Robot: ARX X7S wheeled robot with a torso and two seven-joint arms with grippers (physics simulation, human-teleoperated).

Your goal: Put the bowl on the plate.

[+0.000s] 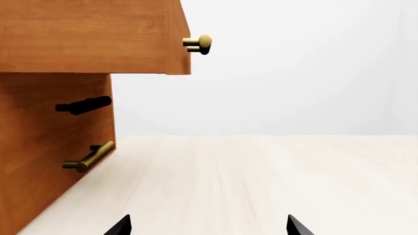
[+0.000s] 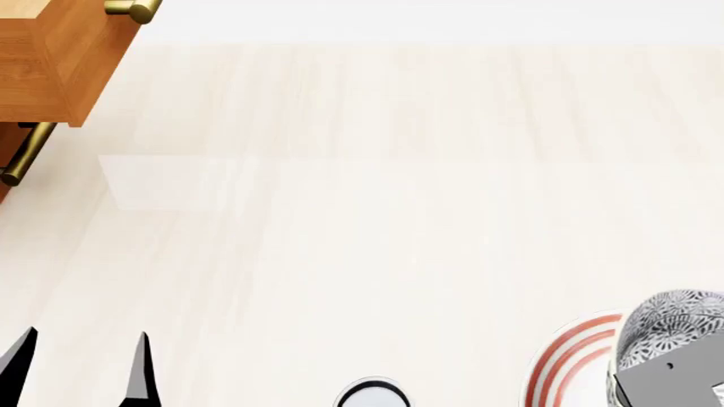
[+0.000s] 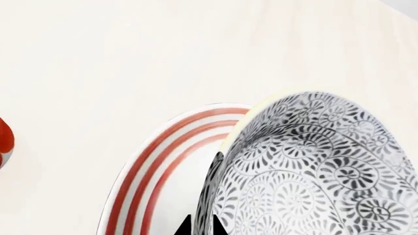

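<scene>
The bowl with its grey-and-white floral pattern hangs over the plate, a white plate with red rings. My right gripper is shut on the bowl's rim, one fingertip outside the wall and one inside. In the head view the bowl and plate show at the lower right corner, with the right gripper's grey body in front of them. My left gripper stands open over bare tabletop at the lower left, its fingertips wide apart and nothing between them.
A wooden cabinet with brass knob and handle stands at the far left, also seen as the cabinet in the head view. A red can edge lies beside the plate. A white round object sits at the near edge.
</scene>
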